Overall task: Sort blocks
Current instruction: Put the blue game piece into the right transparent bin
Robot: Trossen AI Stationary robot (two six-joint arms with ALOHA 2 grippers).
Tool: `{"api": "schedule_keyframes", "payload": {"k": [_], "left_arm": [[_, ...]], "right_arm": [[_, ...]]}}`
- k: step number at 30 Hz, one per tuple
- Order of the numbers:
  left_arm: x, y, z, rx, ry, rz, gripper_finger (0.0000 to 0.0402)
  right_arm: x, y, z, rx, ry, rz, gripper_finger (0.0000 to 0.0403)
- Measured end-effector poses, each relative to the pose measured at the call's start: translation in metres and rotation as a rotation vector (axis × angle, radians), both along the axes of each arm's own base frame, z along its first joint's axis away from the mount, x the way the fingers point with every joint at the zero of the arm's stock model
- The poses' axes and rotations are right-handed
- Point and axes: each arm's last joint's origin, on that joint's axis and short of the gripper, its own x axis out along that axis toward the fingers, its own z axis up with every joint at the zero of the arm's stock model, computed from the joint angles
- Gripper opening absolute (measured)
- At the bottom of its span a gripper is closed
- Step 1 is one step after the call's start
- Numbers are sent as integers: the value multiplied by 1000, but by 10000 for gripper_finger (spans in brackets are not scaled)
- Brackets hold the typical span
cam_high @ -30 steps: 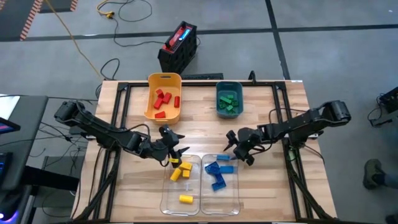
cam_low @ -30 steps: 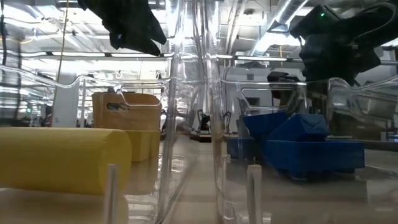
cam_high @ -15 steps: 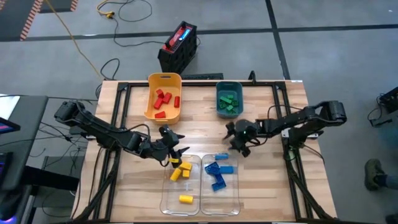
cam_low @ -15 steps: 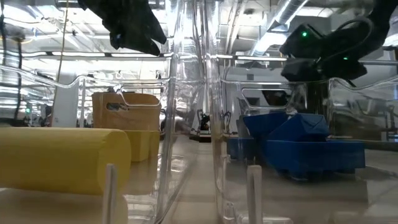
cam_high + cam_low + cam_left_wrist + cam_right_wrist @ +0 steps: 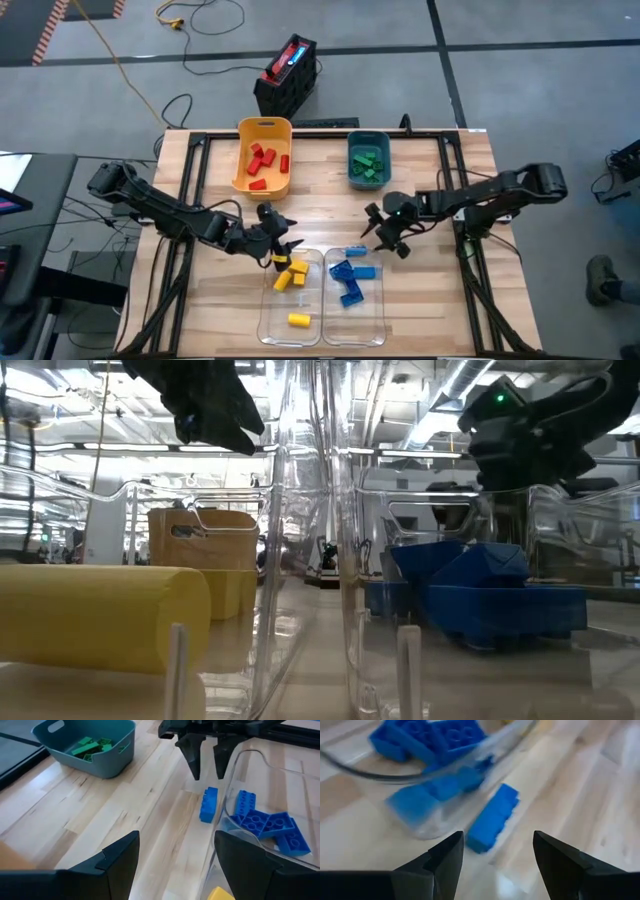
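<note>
Loose blue block [image 5: 492,818] on the table just ahead of right gripper [image 5: 495,851], fingers spread, empty.

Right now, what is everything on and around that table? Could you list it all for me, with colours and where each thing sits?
Yellow bin: one, far side of table, left of the teal bin.
Red blocks: several, in the yellow bin.
Teal bin: one, far side.
Green blocks: several, in the teal bin.
Clear bins: two, side by side at the near edge.
Yellow blocks: about four, in the left clear bin.
Blue blocks: several, in the right clear bin.
Loose blue block: one, on the wood beside the right clear bin.
Black and red case: one, on the floor beyond the table.
Left gripper: fingers open, over the left clear bin.
Right gripper: fingers open, above the loose blue block.
</note>
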Motion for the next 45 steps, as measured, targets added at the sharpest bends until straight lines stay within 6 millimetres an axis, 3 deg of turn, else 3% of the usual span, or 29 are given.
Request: {"api": "schedule_keyframes", "payload": {"k": [6,19,26,45], "left_arm": [[0,1,-1,-4,5,5,251],[-2,1,-3,-8,31,12,251],[-2,1,-3,-12,24,13,251],[-1,0,-2,-25,24,-7,251]], "right_arm": [[-5,4,-21,48,-26,-40,253],[-23,24,-30,39,-195,-160,253],[-23,24,-31,51,-231,-151,253],[-13,20,-55,77,-212,-149,243]]}}
